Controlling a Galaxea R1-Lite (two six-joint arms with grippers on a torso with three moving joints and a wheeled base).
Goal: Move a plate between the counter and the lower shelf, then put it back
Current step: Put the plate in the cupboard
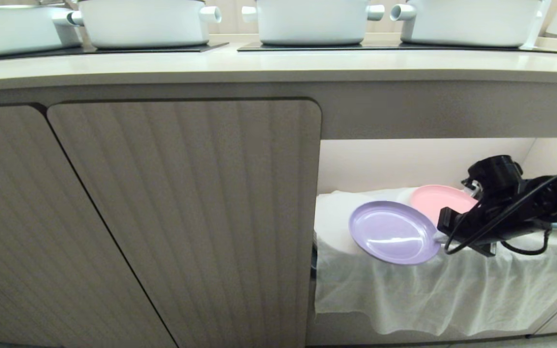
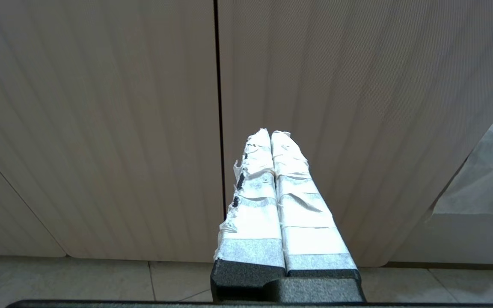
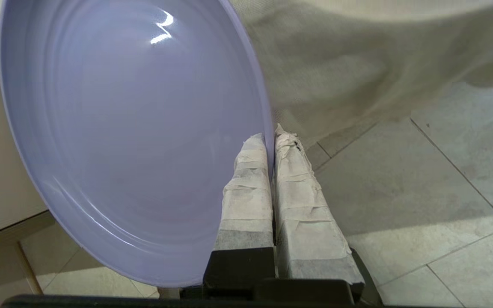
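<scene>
Right gripper (image 1: 439,236) clenching rim of lilac plate (image 1: 393,232), holding it tilted at front edge of lower shelf (image 1: 356,212), over hanging white cloth (image 1: 428,290). Pink plate (image 1: 435,200) lying just behind. Left gripper (image 2: 271,137) pressed closed, empty, facing cabinet door (image 2: 101,128). Worktop (image 1: 259,65) carrying white pots (image 1: 312,21).

Soft, even indoor light, brightest inside the recessed shelf (image 1: 423,164) at right of the head frame, with shadow under the counter (image 1: 278,67) edge, a small white glare on the lilac plate (image 3: 135,128), and slightly bowed frame edges.
</scene>
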